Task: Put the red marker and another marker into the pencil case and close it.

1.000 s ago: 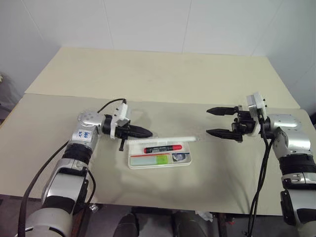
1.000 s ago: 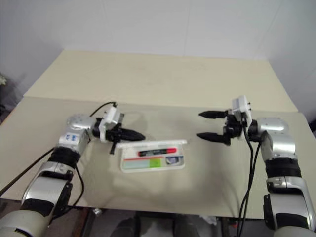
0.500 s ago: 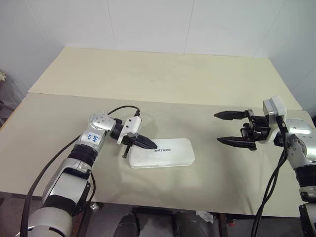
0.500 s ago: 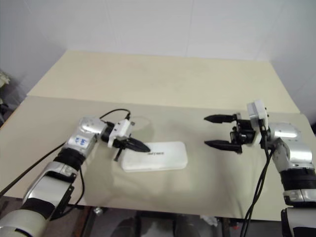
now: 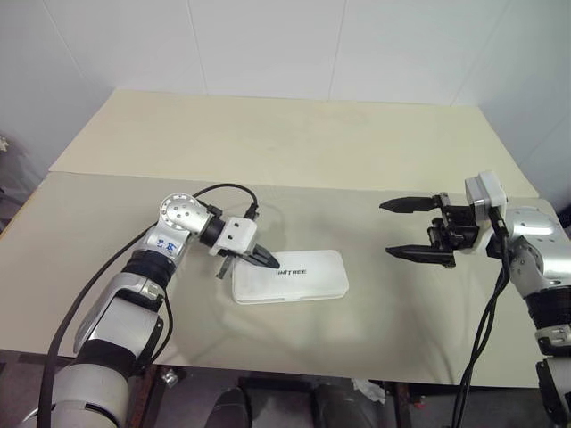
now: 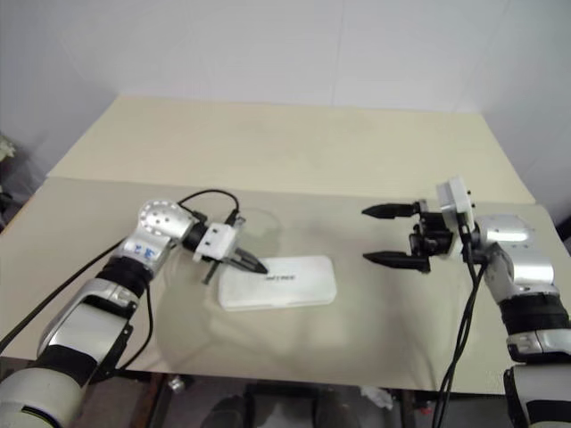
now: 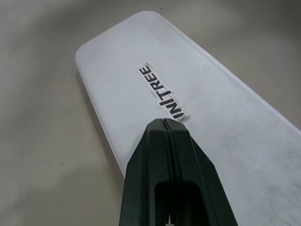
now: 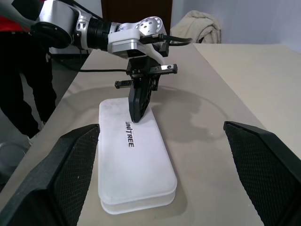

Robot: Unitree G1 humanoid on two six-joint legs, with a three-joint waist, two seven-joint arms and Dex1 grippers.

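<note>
Pencil case (image 5: 289, 275) sits near-centre on the table (image 5: 294, 143), lid down. I read this as the closing step. Left gripper (image 5: 265, 259), pinched shut and empty, tip on the lid's left end, latch state unclear. Right gripper (image 5: 419, 228) spread wide, empty, well right. Next: press, then lift off. Count: one case, two grippers.

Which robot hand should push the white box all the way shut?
Probably the left hand. Its fingers are shut and its tip is right over the lid of the pencil case, near the printed word. The right hand is open and hangs off to the side, away from it.
</note>
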